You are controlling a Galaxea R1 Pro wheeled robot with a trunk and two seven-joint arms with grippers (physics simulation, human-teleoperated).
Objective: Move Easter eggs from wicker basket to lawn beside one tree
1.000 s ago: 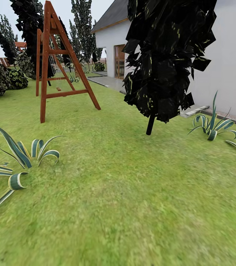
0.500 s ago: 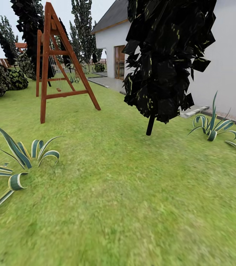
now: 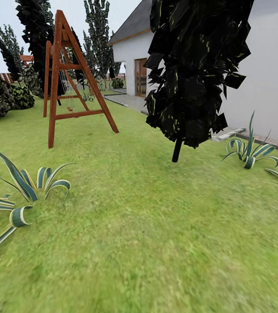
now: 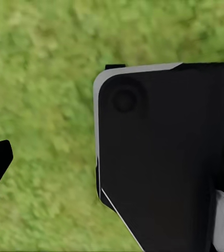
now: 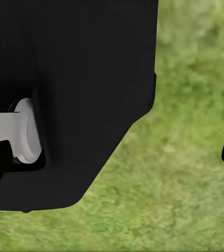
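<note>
Head view is just lawn (image 3: 156, 243), one dark cone-shaped tree (image 3: 195, 74) in front, more trees and bushes behind, one wooden swing frame (image 3: 69, 74), a white house (image 3: 260, 87) and two striped spiky plants. Zero eggs or basket anywhere here, so I'd keep turning slowly to scan for them. Wrist views look down at grass past dark robot body; can't tell how either gripper's jaws stand.

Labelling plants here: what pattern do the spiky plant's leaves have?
Dark green with cream edge stripes, clearest on the spiky plant in the head view.
</note>
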